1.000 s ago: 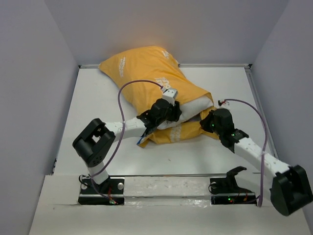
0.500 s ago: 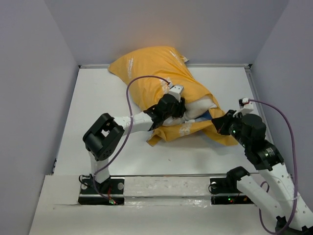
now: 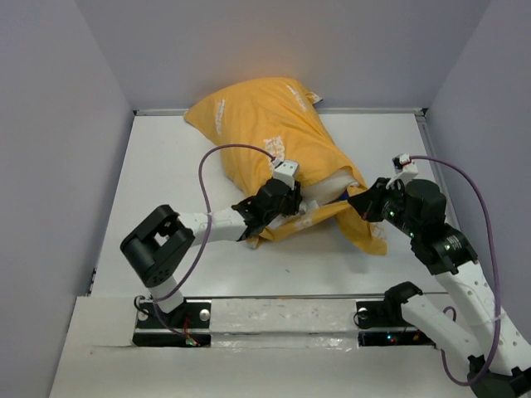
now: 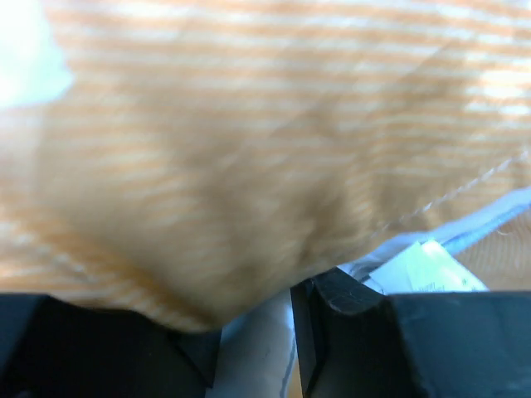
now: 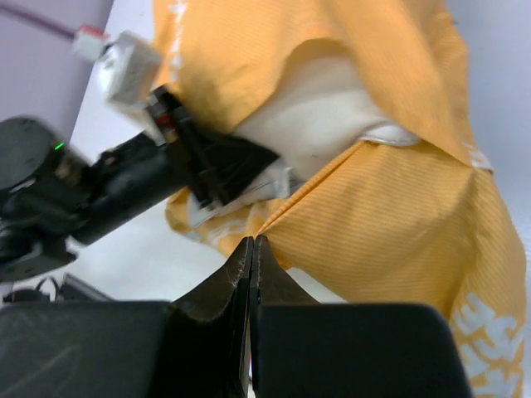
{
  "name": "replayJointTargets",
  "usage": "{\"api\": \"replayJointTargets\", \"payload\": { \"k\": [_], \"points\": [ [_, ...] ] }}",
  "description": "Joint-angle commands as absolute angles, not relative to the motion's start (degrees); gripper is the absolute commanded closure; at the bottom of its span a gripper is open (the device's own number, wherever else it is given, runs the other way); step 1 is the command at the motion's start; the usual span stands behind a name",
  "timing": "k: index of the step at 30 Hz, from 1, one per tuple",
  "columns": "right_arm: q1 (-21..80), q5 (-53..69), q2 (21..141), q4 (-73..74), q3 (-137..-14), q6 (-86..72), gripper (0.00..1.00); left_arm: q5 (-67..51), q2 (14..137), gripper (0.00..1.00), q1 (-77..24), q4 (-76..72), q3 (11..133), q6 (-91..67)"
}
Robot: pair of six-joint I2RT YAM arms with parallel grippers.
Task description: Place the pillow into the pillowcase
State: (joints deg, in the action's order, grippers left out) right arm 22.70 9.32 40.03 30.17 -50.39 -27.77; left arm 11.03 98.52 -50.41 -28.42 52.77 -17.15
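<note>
Take the pillowcase (image 3: 265,124) as your mark. Over the last second its stuffed bulk has slid along the table (image 3: 166,182) a little to the right. The loose lower flap at its mouth now lies out on the right arm's side instead of bunched under the opening.

The right gripper (image 5: 251,249) has come up from a low reach and sits at the mouth's right corner. Its fingers are clenched flat together on the pillowcase hem.

The left gripper (image 4: 253,332) is at the mouth's near lip and its fingers have been narrowing. Orange cloth sags into the gap between them, but you cannot tell whether they actually bite it.

The pillow (image 3: 338,182) is mostly inside. 1 white end still bulges out of the mouth, between the 2 grippers.

So the pull has widened the mouth without swallowing that last end. You likely need to draw both lips over it next. Watch that the left side holds, or the hem will simply slip back.
</note>
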Motion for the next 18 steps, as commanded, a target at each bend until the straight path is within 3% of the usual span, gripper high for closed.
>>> {"api": "replayJointTargets", "payload": {
  "k": [1,7,15,18],
  "points": [
    [23.6,-5.2,33.0,33.2,-45.1,-32.3,1.0,22.6,94.0,0.54,-48.2,-16.1,42.9,-18.8],
    [23.6,-17.3,24.8,38.8,-40.7,-37.3,1.0,26.4,88.8,0.54,-47.8,-11.1,40.7,-19.4],
    [23.6,-18.4,20.6,46.1,-53.0,-37.3,1.0,26.0,88.9,0.55,-46.4,-9.2,43.7,-18.1],
    [23.6,-10.3,22.4,38.4,-49.6,-34.1,1.0,22.9,90.8,0.55,-46.4,-10.0,45.7,-18.4]
  ]
}}
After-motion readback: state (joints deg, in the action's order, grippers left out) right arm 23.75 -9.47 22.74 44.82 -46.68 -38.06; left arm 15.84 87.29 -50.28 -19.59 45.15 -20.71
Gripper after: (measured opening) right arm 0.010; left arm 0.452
